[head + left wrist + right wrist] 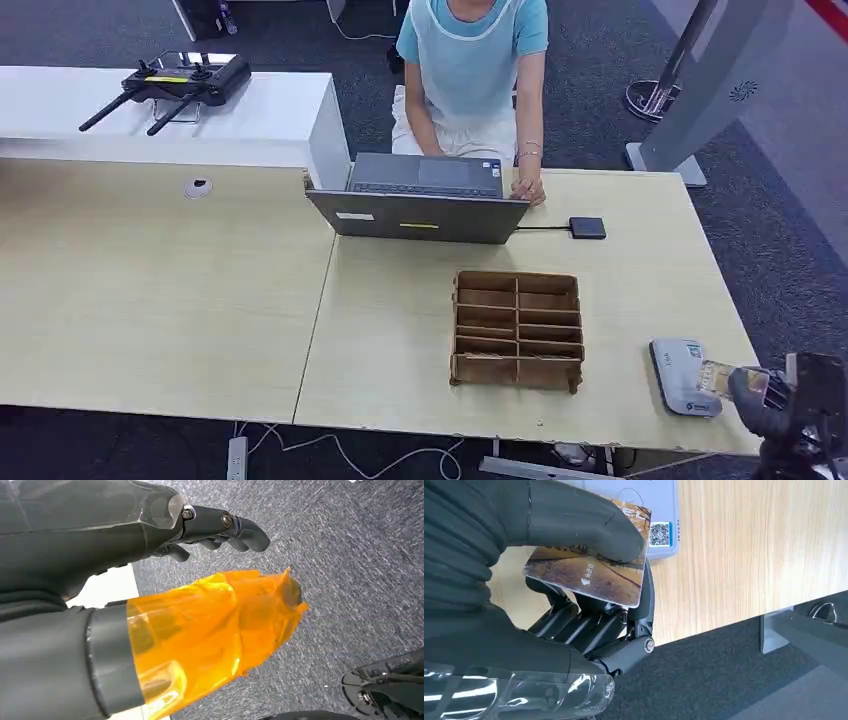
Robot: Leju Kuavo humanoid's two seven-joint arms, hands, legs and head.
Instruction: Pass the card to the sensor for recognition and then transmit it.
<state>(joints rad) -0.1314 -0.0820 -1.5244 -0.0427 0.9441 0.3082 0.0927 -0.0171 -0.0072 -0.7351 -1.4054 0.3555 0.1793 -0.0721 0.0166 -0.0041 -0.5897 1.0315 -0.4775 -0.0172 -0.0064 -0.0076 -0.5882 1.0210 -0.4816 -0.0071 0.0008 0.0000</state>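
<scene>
My right hand point(762, 388) point(589, 580) pinches a brown printed card point(589, 572) point(716, 378) between thumb and fingers. It holds the card flat just over the right edge of the grey card sensor point(683, 374) point(659, 510), which lies on the table's front right corner. Whether the card touches the sensor I cannot tell. My left hand point(210, 527) hangs beside the table over grey carpet, its fingers curled in with nothing in them; an orange wrap point(215, 630) covers its thumb.
A brown cardboard divider tray point(517, 329) sits left of the sensor. Behind it a person sits at a grey laptop point(420, 200), with a small black box point(587, 227) wired to it. The table edge point(724, 625) runs close to my right hand.
</scene>
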